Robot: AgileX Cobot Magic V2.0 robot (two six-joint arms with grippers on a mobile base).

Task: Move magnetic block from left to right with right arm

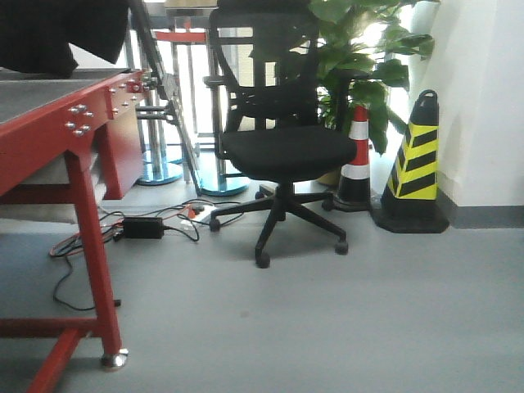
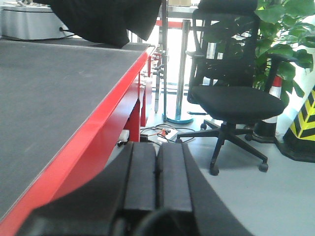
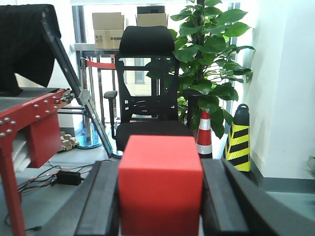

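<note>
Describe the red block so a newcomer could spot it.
In the right wrist view, start at the black office chair, then drop to the right pincer in the foreground. Between its black fingers sits the magnetic block, a plain bright-red cube, unlike the long bolted red table frame.

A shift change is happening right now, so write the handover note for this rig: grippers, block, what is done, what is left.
Right gripper: shut on the magnetic block, with the red cube clamped between both fingers.
Left gripper: shut with nothing in it, beside the table at its red edge.
Block: it appears to be held off the table. The right wrist view looks past it at the office chair, with the table off to the left.
Done: pick-up with the right arm.
Left: carry the block to the right side, set it down, release. No view shows the drop spot.
</note>
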